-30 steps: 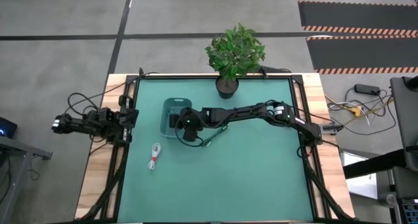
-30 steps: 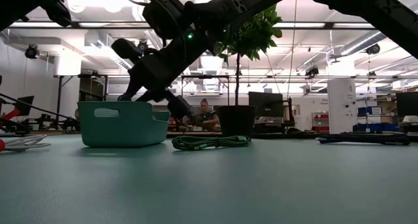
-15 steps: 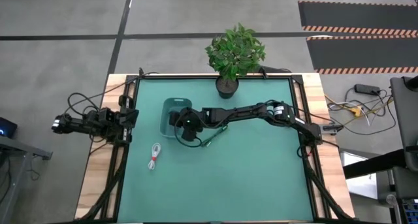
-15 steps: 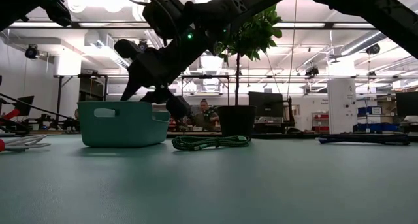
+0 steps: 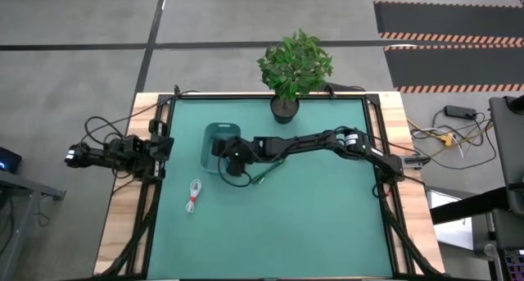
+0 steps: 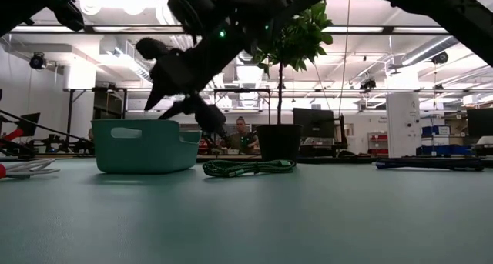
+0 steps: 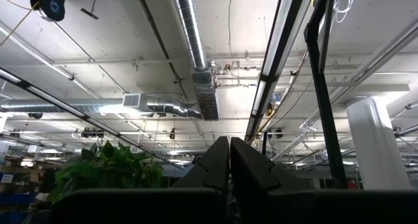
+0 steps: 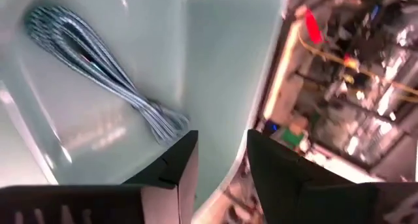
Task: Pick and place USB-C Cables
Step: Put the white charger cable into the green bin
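Note:
My right gripper (image 5: 218, 147) hangs open and empty above the pale teal bin (image 5: 210, 160), and the low view shows its fingers (image 6: 181, 108) just over the bin's rim (image 6: 142, 124). A bluish-grey bundled USB-C cable (image 8: 98, 67) lies flat on the bin's floor ahead of the open gripper (image 8: 219, 166). A dark green cable bundle (image 5: 260, 176) (image 6: 248, 167) rests on the mat right of the bin. A white-and-red cable (image 5: 193, 195) lies nearer the front. My left gripper (image 7: 228, 168) is shut, parked at the table's left edge (image 5: 155, 150) and pointing at the ceiling.
A potted plant (image 5: 286, 101) (image 6: 277, 141) stands at the far edge behind the bin. Black frame rails run along the mat's left and right sides (image 5: 385, 191). The green mat's near half (image 5: 278, 232) holds only the white cable.
My right gripper has risen a little above the bin and opened wider. The cables and the bin have not moved.

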